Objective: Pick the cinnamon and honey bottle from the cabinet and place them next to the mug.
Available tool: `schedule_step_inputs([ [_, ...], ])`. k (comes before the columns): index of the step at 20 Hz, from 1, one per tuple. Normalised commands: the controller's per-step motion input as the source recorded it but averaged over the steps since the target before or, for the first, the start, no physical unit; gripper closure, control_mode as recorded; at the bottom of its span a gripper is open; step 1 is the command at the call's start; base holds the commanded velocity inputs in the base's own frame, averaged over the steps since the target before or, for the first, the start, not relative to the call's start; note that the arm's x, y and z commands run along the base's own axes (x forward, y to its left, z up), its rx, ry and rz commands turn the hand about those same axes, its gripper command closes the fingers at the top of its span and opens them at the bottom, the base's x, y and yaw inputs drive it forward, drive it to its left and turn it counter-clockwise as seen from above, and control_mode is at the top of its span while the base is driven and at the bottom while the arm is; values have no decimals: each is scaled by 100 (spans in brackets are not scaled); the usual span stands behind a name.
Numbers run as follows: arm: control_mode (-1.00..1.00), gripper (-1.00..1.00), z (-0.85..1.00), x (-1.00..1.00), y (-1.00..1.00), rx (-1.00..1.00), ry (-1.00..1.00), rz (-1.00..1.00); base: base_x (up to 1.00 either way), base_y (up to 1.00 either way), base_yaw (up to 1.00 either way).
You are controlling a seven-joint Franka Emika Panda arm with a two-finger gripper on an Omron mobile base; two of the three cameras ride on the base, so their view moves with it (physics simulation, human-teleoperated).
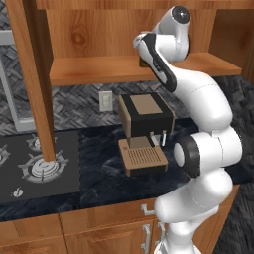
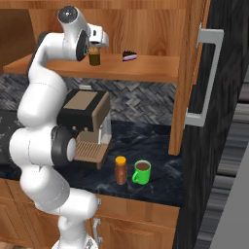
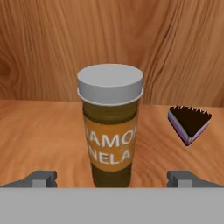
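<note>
The cinnamon (image 3: 110,127), a dark olive-brown jar with a grey lid and tan label, stands upright on the cabinet shelf (image 3: 39,135). My gripper (image 3: 111,179) is open, with one fingertip low on each side of the jar and not touching it. From the right base view, the hand (image 2: 96,43) hangs just above and in front of the cinnamon (image 2: 94,57) on the cabinet shelf (image 2: 151,73). Down on the counter, the amber honey bottle (image 2: 120,170) with a yellow cap stands right beside the green mug (image 2: 142,171).
A small dark wedge-shaped slice of cake (image 3: 189,123) sits on the shelf to the right of the jar. A coffee machine (image 2: 85,121) stands on the counter under the shelf. The open left cabinet door hangs above the stove (image 1: 34,163). An open cabinet door (image 2: 204,73) stands at the right.
</note>
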Motion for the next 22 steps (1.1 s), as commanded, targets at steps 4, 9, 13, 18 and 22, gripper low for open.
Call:
schedule_step_inputs([
  [4,-100,-100,0,37,0,0,4,0,0,0,0],
  [9,-100,-100,0,26,0,0,3,0,0,0,0],
  [13,-100,-100,0,27,0,0,2,0,0,0,0],
  [18,-100,-100,0,15,0,0,0,0,0,0,0],
  [22,-100,-100,0,8,0,0,0,0,0,0,0],
])
